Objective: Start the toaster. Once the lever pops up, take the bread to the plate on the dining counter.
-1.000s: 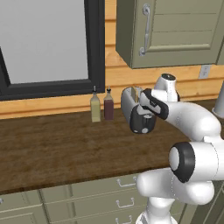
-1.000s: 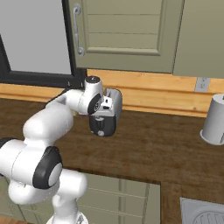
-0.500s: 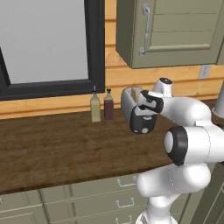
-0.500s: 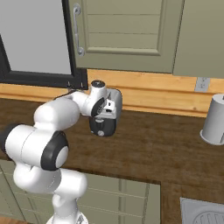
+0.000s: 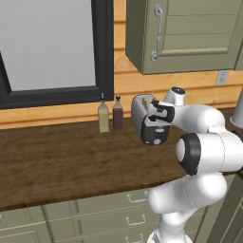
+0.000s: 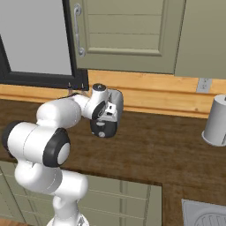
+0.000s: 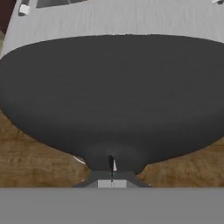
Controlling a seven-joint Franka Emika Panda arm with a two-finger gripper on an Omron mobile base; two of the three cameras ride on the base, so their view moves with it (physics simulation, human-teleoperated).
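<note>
The toaster (image 5: 138,113) stands on the wooden kitchen counter (image 5: 61,161), its dark end panel (image 5: 154,135) facing the room. My gripper (image 5: 155,121) is shut and pressed against the upper part of that panel. From the other side, the gripper (image 6: 107,117) sits against the toaster's end panel. In the hand view the dark panel of the toaster (image 7: 112,92) is very close, and the gripper (image 7: 112,168) has its tips together against a rounded bulge low on it. The top of the bread shows in the slot. The plate and the dining counter are out of view.
Two small bottles (image 5: 103,119) (image 5: 117,114) stand just left of the toaster against the wall. A cabinet (image 5: 190,33) hangs above it. A grey canister (image 6: 216,121) stands at the far right, and drawers (image 5: 128,213) run below the counter edge.
The arm's elbow has risen. The hand has stayed at the toaster's end panel with the gripper shut.
</note>
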